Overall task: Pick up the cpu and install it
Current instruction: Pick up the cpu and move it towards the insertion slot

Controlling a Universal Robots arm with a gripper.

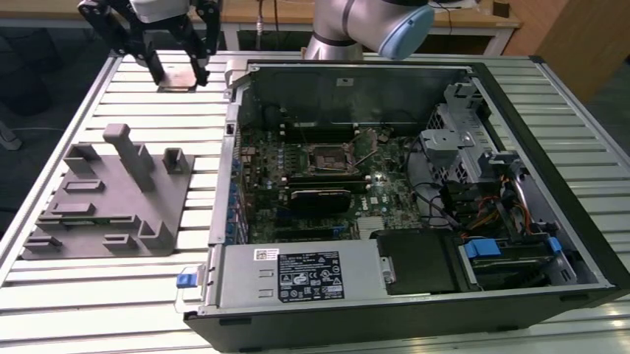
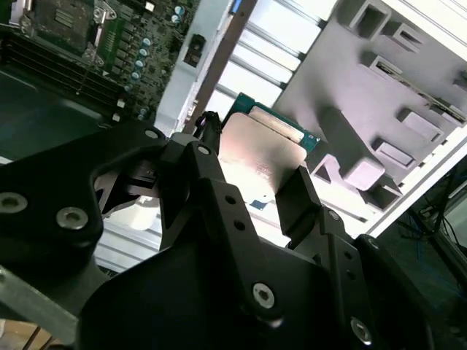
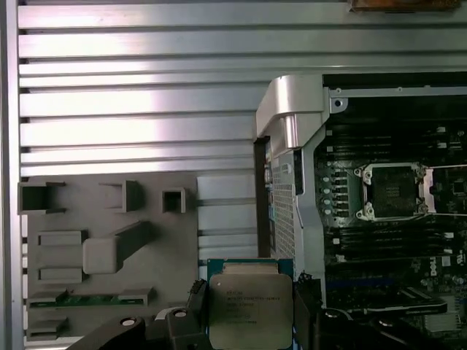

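Note:
The cpu (image 1: 179,77) is a flat square chip with a pale silver top and a thin green rim. It hangs above the slatted table at the far side, towards the exterior view's left. My gripper (image 1: 177,70) is shut on it, one black finger on each of two opposite edges. Both wrist views show the cpu (image 2: 263,149) (image 3: 250,306) clamped between the fingers (image 2: 298,191) (image 3: 303,295). The silver-framed motherboard socket (image 1: 325,156) (image 3: 392,191) lies inside the open computer case, apart from the gripper and lower than it.
The open computer case (image 1: 536,140) takes up the middle and the exterior view's right, with a drive cage, cables and a power supply (image 1: 295,274) inside. A grey plastic fixture block (image 1: 108,199) (image 3: 102,248) with upright posts sits on the slatted table (image 1: 118,302) at the exterior view's left.

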